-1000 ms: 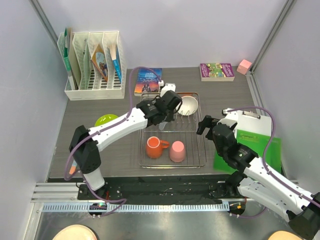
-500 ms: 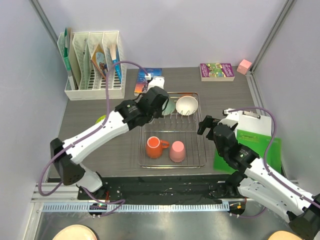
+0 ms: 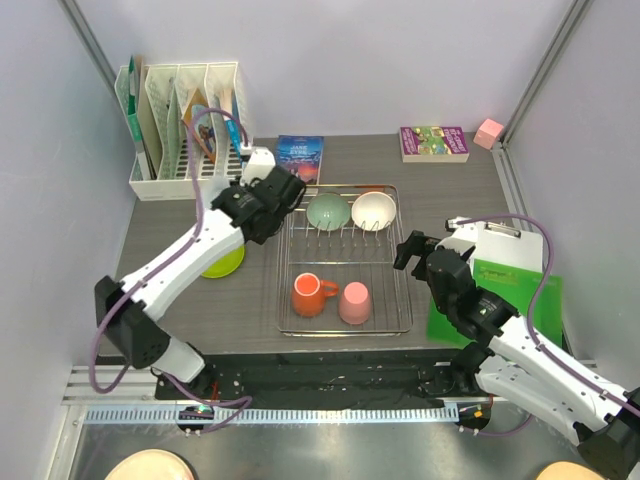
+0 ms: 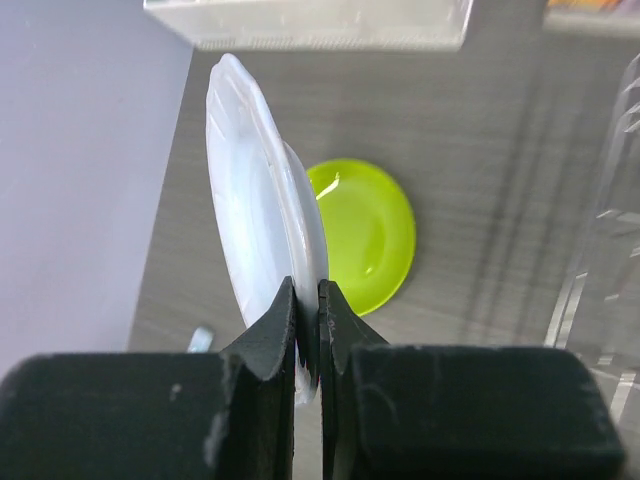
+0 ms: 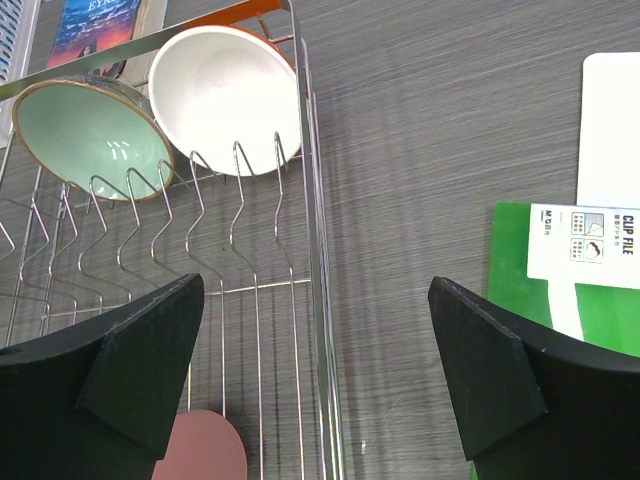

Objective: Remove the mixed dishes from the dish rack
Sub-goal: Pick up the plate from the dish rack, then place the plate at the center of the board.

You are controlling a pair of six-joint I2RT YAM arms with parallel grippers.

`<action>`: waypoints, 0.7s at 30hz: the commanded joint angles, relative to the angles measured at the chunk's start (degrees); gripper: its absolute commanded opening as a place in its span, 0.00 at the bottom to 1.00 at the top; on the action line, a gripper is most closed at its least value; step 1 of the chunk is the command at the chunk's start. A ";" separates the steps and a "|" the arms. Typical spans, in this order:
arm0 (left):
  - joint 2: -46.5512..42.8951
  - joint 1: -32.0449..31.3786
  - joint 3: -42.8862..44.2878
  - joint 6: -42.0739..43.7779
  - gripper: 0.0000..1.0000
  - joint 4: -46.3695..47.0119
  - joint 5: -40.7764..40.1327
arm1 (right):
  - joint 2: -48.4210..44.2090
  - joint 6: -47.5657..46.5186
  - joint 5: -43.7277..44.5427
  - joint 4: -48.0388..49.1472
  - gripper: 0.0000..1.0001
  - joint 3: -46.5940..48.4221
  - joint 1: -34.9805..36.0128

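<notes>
Left end effector [image 4: 307,296] swung left, clamped on white plate [image 4: 256,190]

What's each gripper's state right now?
Left gripper: closed on the rim of a white plate, held edge-on.
Right gripper: open, empty, by the dish rack's right edge.

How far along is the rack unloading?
Done: the green plate lies on the table beside the rack. In hand: the left claw grips a white plate. Left in the rack: green bowl, white bowl, orange mug, pink cup. The right claw is open, empty.
</notes>
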 commanded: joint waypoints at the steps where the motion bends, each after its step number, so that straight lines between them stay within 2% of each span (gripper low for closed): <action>1: 5.40 0.78 -3.53 -3.86 0.00 -3.31 -7.11 | -1.09 1.10 -0.02 2.08 1.00 -0.15 0.02; 12: 18.23 5.88 -3.35 -9.57 0.00 -4.01 -6.16 | -2.50 1.02 -0.29 1.56 1.00 -1.12 0.02; 21: 20.70 9.74 -9.60 -9.93 0.00 -0.05 -0.97 | -1.36 1.10 -0.37 1.56 1.00 -1.56 0.02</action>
